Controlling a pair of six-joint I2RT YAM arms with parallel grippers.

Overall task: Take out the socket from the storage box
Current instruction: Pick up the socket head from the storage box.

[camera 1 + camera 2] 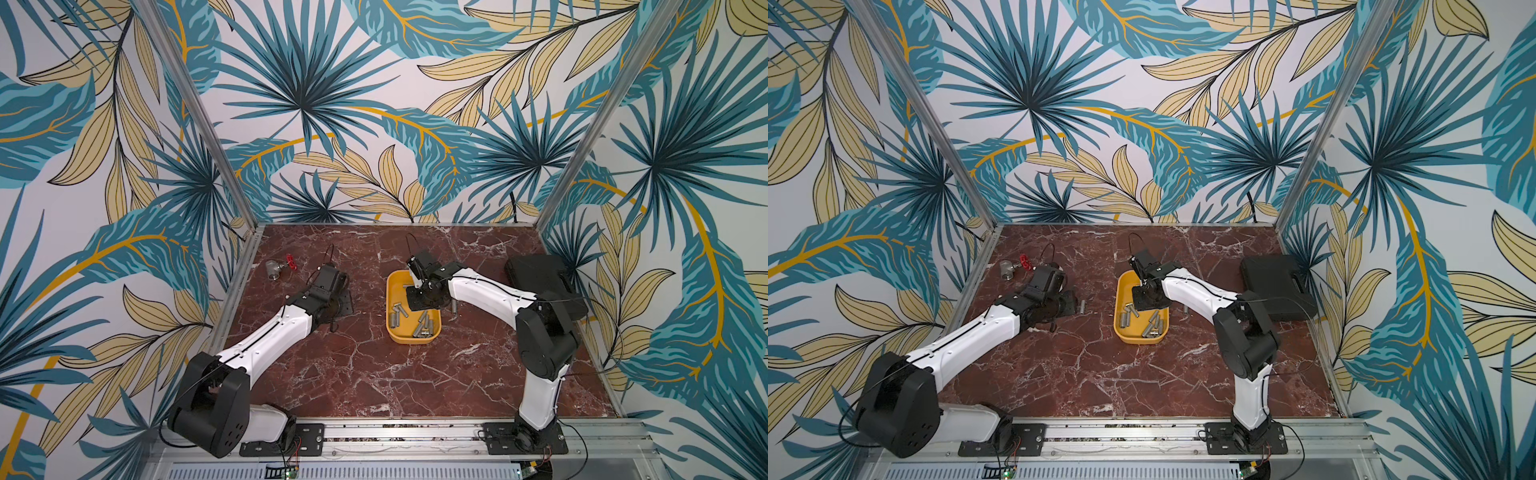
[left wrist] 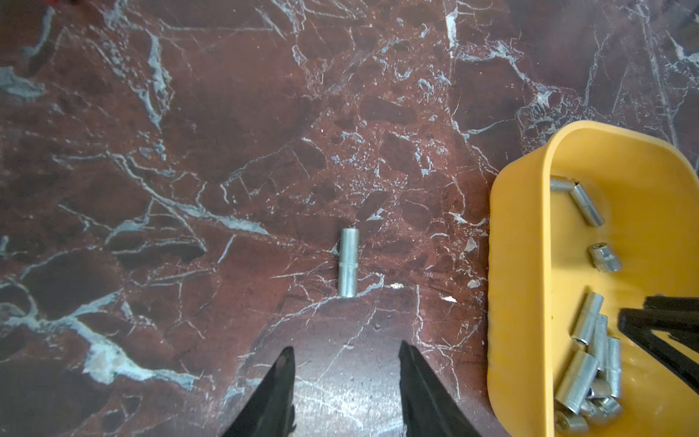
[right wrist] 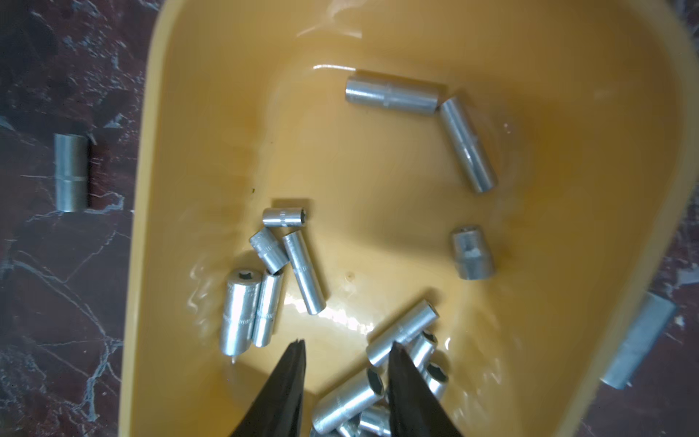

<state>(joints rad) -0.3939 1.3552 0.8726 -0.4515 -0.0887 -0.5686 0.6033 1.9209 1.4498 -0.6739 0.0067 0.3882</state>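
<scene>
Presently, at the upper left of the table (image 1: 374, 374) in a top view, a valve with a red handle (image 1: 279, 268) lies well apart from the work.

Next rightward, the left gripper (image 2: 346, 346) has its jaws apart with nothing between them. In the left wrist view a loose socket (image 2: 348, 263) lies flat on the marble at mid-frame, just ahead of the tips and outside the box.

The storage box (image 1: 390, 316), a yellow tub, sits at the centre of the table in both top views and holds many sockets.

The right gripper (image 3: 347, 342) hangs inside it, jaws apart, clamping nothing: the gap is empty in the right wrist view. The tip at the frame's right overlaps a long socket (image 3: 403, 333) lying aslant on a heap at lower right. Whether they touch cannot be told.

Right of the box a second loose socket (image 1: 454, 306) lies on the marble. A black case (image 1: 540, 278) sits near the right edge.

Assessment: the step in hand is the right gripper's pick.
- Centre one socket in the gap before closing, with the jaws set across its narrow width.
- The heap is likely to shift or yield two pieces at once.
- The lone stubby socket (image 3: 472, 251), right of centre, looks the cleaner target.
- Descend square and keep off the tub wall, since the light tub may slide.
</scene>
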